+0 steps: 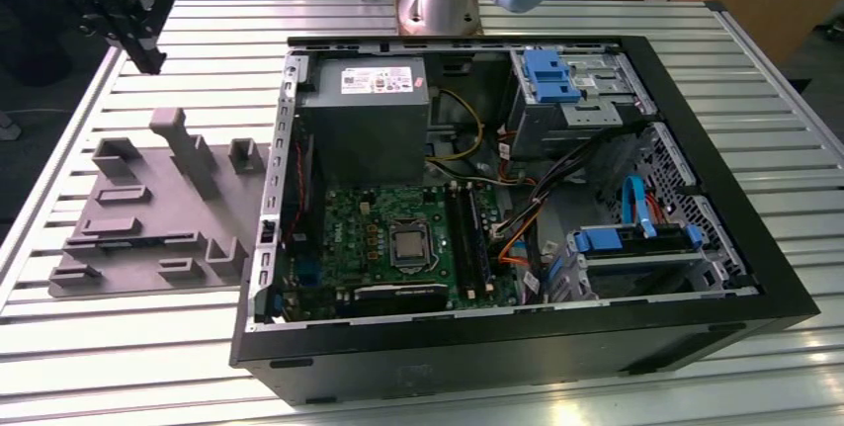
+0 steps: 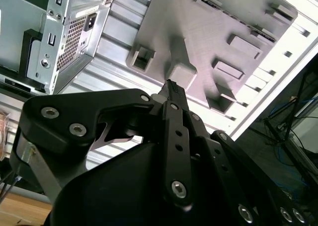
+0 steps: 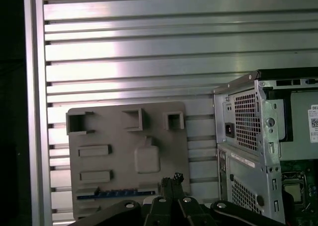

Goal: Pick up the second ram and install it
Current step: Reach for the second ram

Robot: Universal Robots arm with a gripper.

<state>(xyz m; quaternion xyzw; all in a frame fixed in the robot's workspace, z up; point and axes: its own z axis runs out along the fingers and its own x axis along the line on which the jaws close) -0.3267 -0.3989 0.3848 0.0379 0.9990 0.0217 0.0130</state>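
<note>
hand (image 3: 172, 179) hovering narrow, empty | long flat blue-green ram stick (image 3: 117, 192) standing on edge in grey plastic fixture (image 3: 149, 124) | likely light, stiff, fragile; worth gripping board edges, off chips

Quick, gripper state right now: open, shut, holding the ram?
Gripper: shut, holding nothing, above the gray tray; the ram stands in the tray.

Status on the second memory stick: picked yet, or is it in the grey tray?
Done: nothing of this step shows yet. The memory stick stands on its long edge in a groove of the grey tray, beside the open computer case. In hand: the end effector hangs above the tray, carrying nothing and not touching the stick. Left: the pick-up, and seating it in the black slots inside the case.
</note>
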